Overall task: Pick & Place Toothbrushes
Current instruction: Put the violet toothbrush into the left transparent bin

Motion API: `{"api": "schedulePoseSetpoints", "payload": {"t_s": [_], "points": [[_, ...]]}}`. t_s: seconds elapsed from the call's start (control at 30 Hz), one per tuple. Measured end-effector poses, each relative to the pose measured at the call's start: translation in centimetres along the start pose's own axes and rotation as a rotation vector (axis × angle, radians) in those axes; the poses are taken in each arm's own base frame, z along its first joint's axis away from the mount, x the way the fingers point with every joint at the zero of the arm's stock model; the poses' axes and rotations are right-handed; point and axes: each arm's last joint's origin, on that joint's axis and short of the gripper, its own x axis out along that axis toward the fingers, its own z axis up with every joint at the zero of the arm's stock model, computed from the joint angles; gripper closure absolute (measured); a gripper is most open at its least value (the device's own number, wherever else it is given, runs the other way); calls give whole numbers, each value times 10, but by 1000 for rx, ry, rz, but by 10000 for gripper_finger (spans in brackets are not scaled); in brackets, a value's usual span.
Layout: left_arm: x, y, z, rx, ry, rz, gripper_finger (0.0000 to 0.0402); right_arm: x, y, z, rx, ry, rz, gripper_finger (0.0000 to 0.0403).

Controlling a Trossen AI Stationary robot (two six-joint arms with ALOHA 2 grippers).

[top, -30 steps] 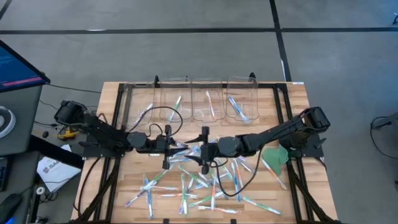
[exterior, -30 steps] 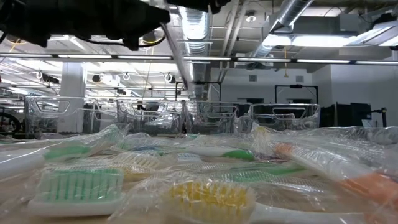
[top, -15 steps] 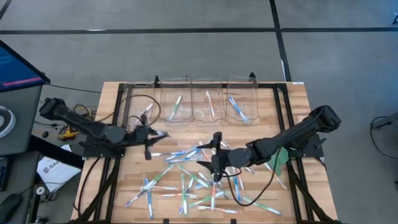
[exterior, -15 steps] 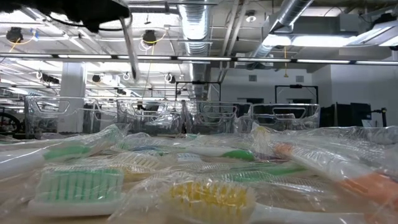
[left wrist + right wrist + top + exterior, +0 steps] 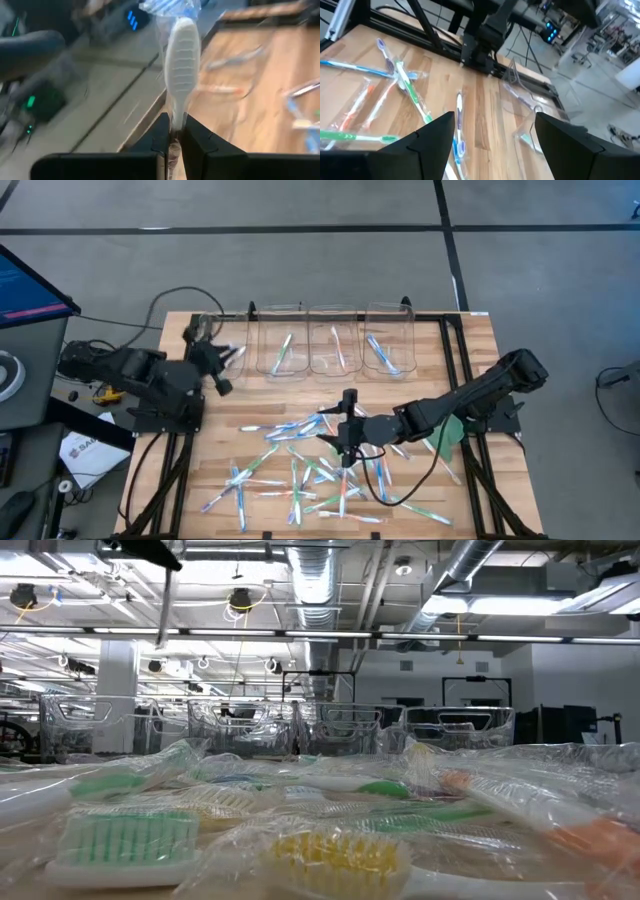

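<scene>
Left hand has carried its toothbrush to the bins — right hand open.

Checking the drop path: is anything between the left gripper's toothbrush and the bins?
Nothing visible. The left gripper, shut on a wrapped toothbrush, hangs by the leftmost bin at the table's back edge; no object shows between them. The right gripper is open over the pile.

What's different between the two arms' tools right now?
The left tool is shut on a wrapped toothbrush, while the right tool is open and holds nothing. The left one is near the far-left bin; the right one hangs over the scattered toothbrushes. Both have two dark fingers.
</scene>
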Motion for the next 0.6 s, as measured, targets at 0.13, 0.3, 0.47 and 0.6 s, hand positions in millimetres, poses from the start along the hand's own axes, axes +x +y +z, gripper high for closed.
{"api": "schedulePoseSetpoints", "payload": {"t_s": [0.13, 0.3, 0.47, 0.6], "points": [[4, 20, 1, -88, 192, 13, 384, 2, -3, -2, 15, 15, -5, 133], [19, 39, -4, -135, 385, 84, 382, 2, -3, -2, 15, 15, -4, 133], [43, 55, -9, -125, 533, 140, 382, 2, -3, -2, 15, 15, -4, 133], [65, 64, -14, -142, 648, 142, 381, 2, -3, -2, 15, 15, -4, 133]]}}
